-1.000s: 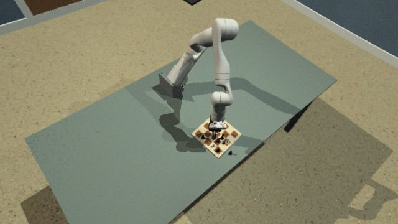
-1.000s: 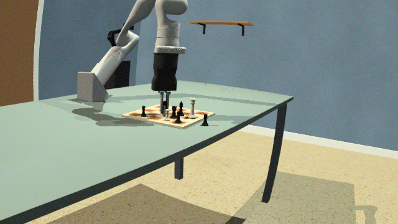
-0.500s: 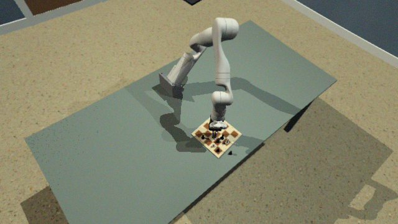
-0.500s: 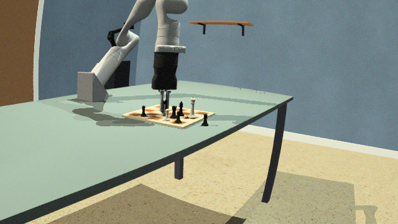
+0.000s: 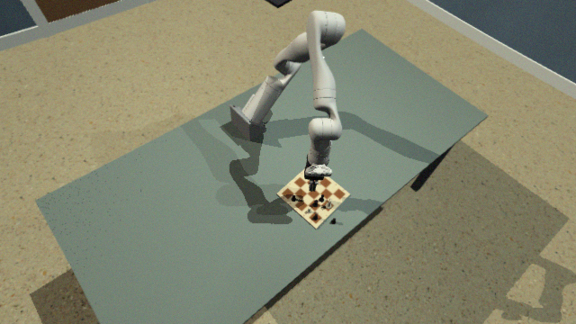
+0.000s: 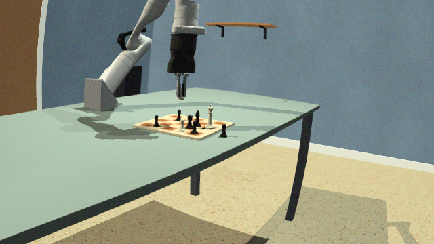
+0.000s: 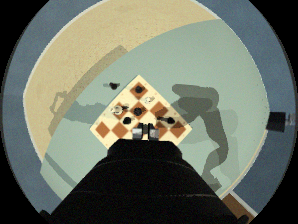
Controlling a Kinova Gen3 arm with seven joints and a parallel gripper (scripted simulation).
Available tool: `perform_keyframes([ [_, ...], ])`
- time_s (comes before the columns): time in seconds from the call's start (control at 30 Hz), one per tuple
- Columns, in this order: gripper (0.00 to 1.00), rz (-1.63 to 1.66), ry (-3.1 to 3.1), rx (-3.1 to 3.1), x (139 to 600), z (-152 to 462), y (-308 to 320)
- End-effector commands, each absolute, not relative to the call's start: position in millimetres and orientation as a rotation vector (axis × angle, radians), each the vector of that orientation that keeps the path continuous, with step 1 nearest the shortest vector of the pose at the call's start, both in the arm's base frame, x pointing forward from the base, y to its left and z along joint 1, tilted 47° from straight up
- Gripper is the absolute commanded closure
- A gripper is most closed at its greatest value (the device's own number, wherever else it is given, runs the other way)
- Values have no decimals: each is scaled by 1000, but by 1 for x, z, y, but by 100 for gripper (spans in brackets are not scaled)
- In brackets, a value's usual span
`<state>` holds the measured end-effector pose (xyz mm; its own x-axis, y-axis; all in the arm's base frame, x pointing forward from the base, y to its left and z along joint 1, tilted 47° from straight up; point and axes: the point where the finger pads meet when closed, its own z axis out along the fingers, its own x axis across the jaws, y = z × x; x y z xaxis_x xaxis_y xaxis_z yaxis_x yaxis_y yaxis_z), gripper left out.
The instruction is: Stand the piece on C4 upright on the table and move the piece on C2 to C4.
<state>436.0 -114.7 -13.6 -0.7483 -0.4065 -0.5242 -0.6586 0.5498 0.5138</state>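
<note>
My two-finger gripper [image 6: 181, 95] is pinched nearly shut on a small pale chess piece [image 6: 180, 97], held high above the little checkered wooden board [image 6: 159, 127] near the worktop's long edge. It looks light, rigid and smooth, so I grip its narrow neck. A black pawn [image 6: 223, 131] stands on the table just beside the board; open room lies toward the far corner.

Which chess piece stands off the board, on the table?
The black pawn beside the board's near corner, upright on the table; every other piece is on the board or in the hand.
</note>
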Motion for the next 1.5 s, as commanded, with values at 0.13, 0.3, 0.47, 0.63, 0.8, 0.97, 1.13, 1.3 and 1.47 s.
perform_keyframes([
  [0.13,100,1001,2455,-862,435,2,-138],
  [0.3,100,989,2455,-857,438,1,-139],
  [0.47,100,987,2455,-857,439,1,-139],
  [0.63,100,971,2421,-917,436,45,-98],
  [0.8,100,974,2412,-931,434,54,-86],
  [0.97,100,969,2412,-929,435,54,-88],
  [1.13,100,969,2412,-929,435,54,-88],
  [1.3,100,974,2412,-931,434,51,-84],
  [1.47,100,974,2412,-931,435,47,-79],
])
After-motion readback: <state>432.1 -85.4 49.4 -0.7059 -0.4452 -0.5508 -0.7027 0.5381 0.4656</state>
